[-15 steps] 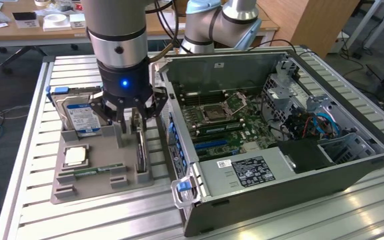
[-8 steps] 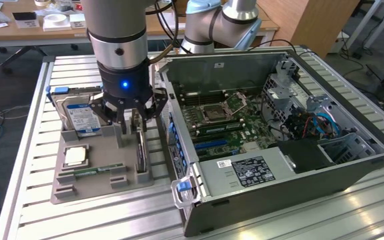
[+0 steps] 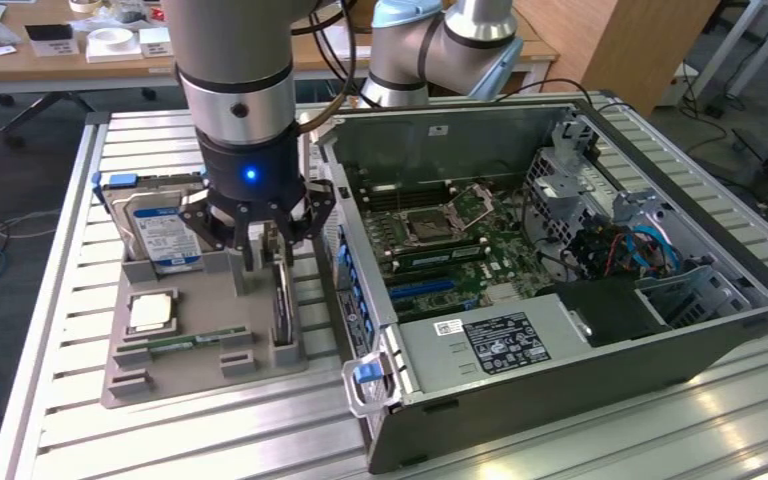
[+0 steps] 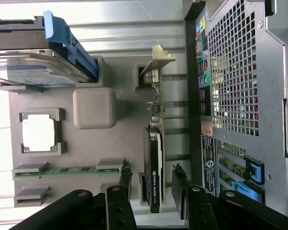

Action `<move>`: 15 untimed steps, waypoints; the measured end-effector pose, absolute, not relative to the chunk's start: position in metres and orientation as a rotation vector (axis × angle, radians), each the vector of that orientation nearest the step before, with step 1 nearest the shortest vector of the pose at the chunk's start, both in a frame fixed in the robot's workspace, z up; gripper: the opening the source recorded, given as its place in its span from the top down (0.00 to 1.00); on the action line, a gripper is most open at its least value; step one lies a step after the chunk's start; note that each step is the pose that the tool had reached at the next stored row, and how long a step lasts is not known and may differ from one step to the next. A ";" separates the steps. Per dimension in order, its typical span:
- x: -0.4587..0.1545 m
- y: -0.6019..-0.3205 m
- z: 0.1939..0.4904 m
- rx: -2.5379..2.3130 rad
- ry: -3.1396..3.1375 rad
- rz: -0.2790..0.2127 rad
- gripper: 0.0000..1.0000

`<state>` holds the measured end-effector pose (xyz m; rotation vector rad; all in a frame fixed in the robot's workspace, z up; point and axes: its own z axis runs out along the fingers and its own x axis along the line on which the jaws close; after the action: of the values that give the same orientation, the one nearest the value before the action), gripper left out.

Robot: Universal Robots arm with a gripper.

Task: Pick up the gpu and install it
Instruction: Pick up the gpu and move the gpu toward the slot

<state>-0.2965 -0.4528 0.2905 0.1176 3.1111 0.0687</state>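
Gripper (image 4: 152,170) open, fingers straddling gpu (image 4: 154,148), gaps both sides, nothing grasped; gpu stands on edge in tray (image 4: 127,124) slot, just beside case (image 4: 240,72). Good grasp likely needs centring, closing squarely on both faces, no tilt

On my feed the gpu (image 4: 154,143) reads dark green with a black shroud and a pale gold-silver bracket. The fingers (image 4: 126,184) are black. The tray (image 4: 86,143) is flat grey, the memory stick (image 4: 67,170) green, the hard drive (image 3: 160,238) silver with a blue-and-white label. The computer case (image 3: 598,360) is dark grey with one dotted-mesh panel, and the table (image 3: 157,440) is ribbed silver.
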 end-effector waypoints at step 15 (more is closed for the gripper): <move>-0.297 -0.453 0.285 0.118 3.111 0.069 0.53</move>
<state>-0.2965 -0.4527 0.2845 0.1176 3.1111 0.0687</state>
